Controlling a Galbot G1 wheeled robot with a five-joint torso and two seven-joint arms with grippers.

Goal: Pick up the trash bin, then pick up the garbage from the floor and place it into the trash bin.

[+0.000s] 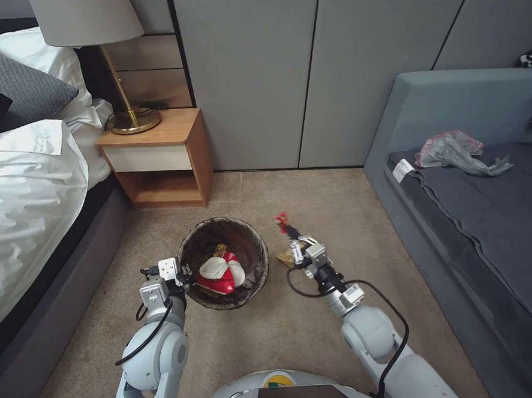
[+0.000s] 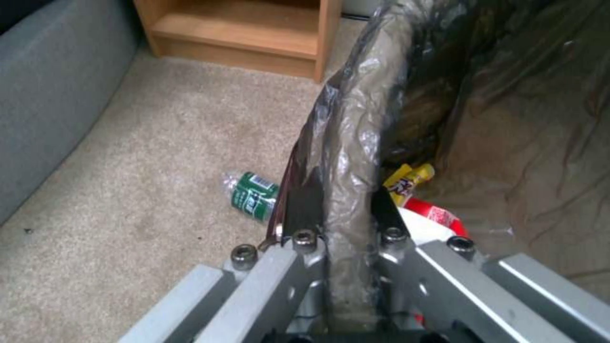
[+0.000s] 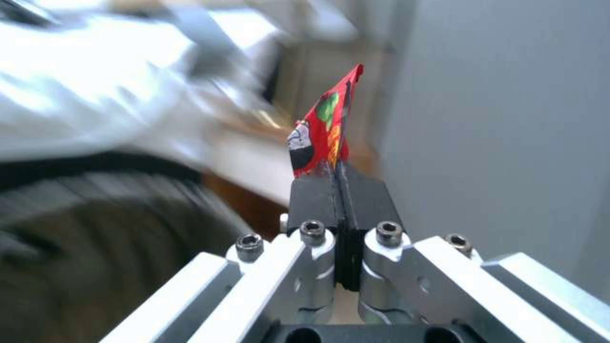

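Observation:
The trash bin (image 1: 252, 243), round with a dark liner over its rim, sits just in front of me on the carpet side of the head view. My left gripper (image 1: 185, 275) is shut on its near-left rim; the left wrist view shows the fingers (image 2: 305, 205) pinching the liner-covered rim (image 2: 362, 119). Inside lie a red-and-white packet (image 1: 218, 275) and a yellow wrapper (image 2: 410, 177). My right gripper (image 1: 291, 231) is right of the bin, shut on a red snack packet (image 3: 324, 128) that sticks up from its tips (image 1: 282, 221). A green-labelled bottle (image 2: 251, 195) lies on the carpet beyond the bin's outer side.
A tan piece (image 1: 285, 258) lies on the carpet beside the bin, under my right wrist. A wooden nightstand (image 1: 162, 159) with a lamp stands behind, a bed (image 1: 25, 195) at left, and a grey sofa (image 1: 489, 209) with a grey plastic bag (image 1: 455, 151) at right.

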